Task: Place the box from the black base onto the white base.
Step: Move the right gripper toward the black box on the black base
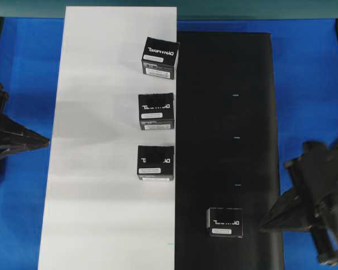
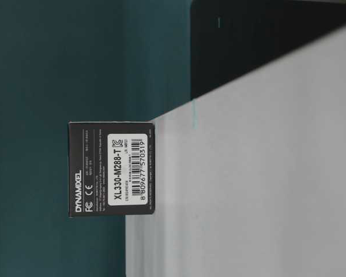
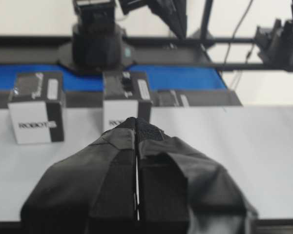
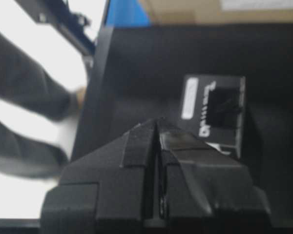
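Left pincer parked at the left edge of the desk, fingers pressed together, empty, tip just over the outer border of the white base. Three boxes already stand in a column along that sheet's right side.

The black base is next along, and on it sits the one box left to move, near the front and well clear of the seam.

Right pincer at the right edge of the black base, also closed and empty, tip aimed at the box; near it but not touching.

Judgement: the step in hand is the approach and grasp. To do it well, spread the fingers first, come in level, straddle two opposite faces squarely, close below the top edge. Lift clear before crossing the seam; set down in the free spot in front of the column.
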